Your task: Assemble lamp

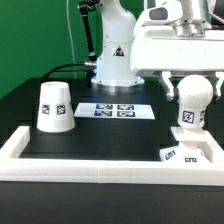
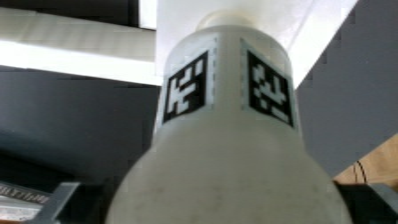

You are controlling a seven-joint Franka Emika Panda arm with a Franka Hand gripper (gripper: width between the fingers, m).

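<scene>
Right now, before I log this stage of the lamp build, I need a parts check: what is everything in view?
lamp shade: one, white with tags, standing wide end down at the exterior view's left.
bulb: one, white with a tagged stem, upright over the lamp base at the exterior view's right.
lamp base: one, white, slope-sided and tagged, near the front rail.
marker board: one, white with black tags, flat at mid-table.
table: one, black.
rail: one, white, along the table's front and left edges.
pedestal: one, white with a triangle sticker, behind the marker board.
pincer: one, white, at the bulb's top; partly open, gripping the bulb.
</scene>
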